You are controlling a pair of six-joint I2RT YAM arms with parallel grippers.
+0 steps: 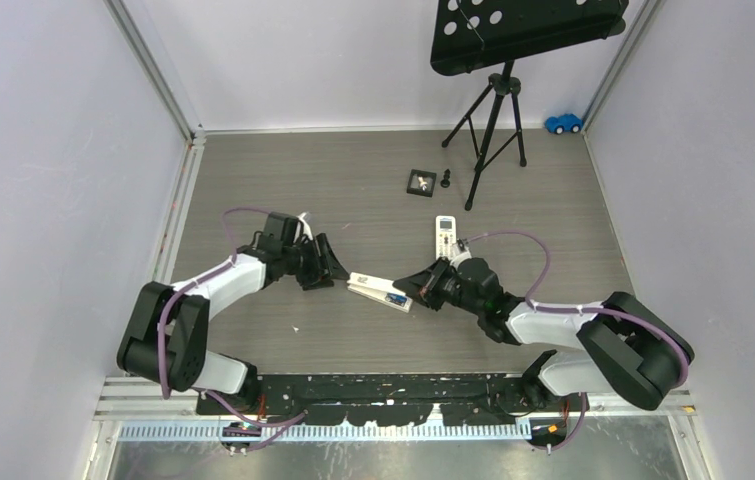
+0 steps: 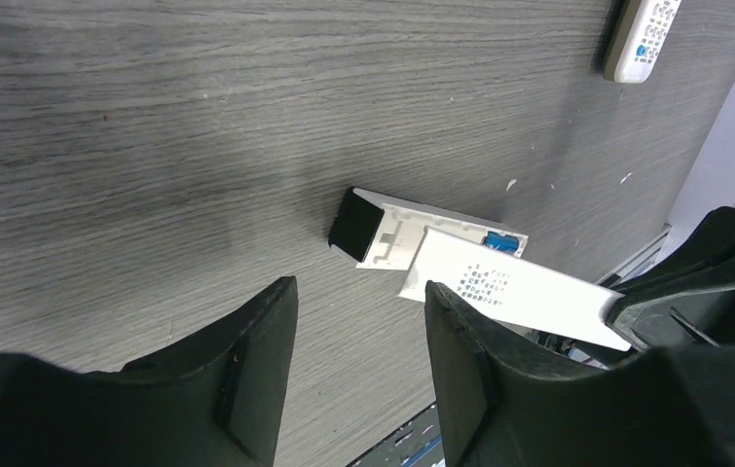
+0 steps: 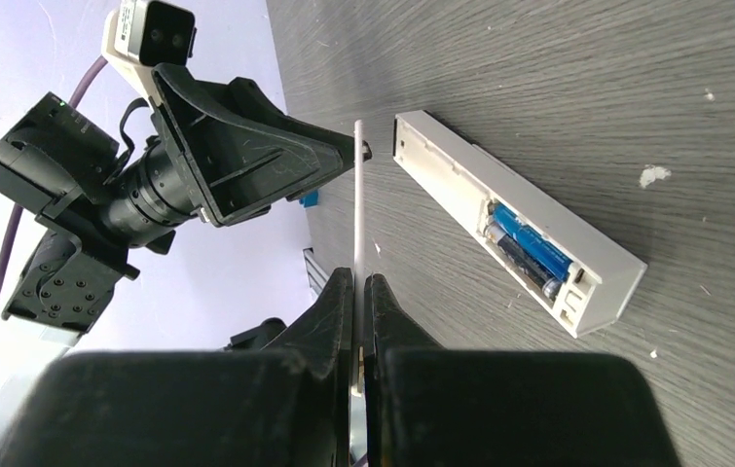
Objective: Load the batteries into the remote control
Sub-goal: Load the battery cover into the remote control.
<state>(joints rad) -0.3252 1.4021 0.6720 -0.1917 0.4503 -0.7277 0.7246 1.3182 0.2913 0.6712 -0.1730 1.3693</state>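
- Right gripper [image 3: 358,284]: jaws together, clamped on the near end of a thin white battery cover [image 3: 356,209], seen edge-on from its own wrist.
- Cover reaching straight ahead of those jaws, far end close to a fingertip of the left gripper [image 1: 331,268]; touching or not, cannot tell.
- Left gripper: jaws apart, nothing between them, only bare table [image 2: 149,146] in the gap.
- Remote [image 3: 460,190] flat on the table, back up, ahead of the right jaws and off to their right side; just ahead of the left jaws in the left wrist view.
- Compartment open, 2 batteries [image 3: 529,248] inside, side by side and lengthwise; 1 bright blue, 1 darker.
- From the left wrist: cover tilted across the remote, printed face toward the camera, hiding most of the compartment; 1 blue cell end showing past its edge.
- Second remote [image 1: 445,236], buttons up, beyond the right jaws, apart from both grippers.
- Farther out: small black tray [image 1: 421,181], tripod stand [image 1: 493,115], blue toy car [image 1: 563,123] by the back wall.
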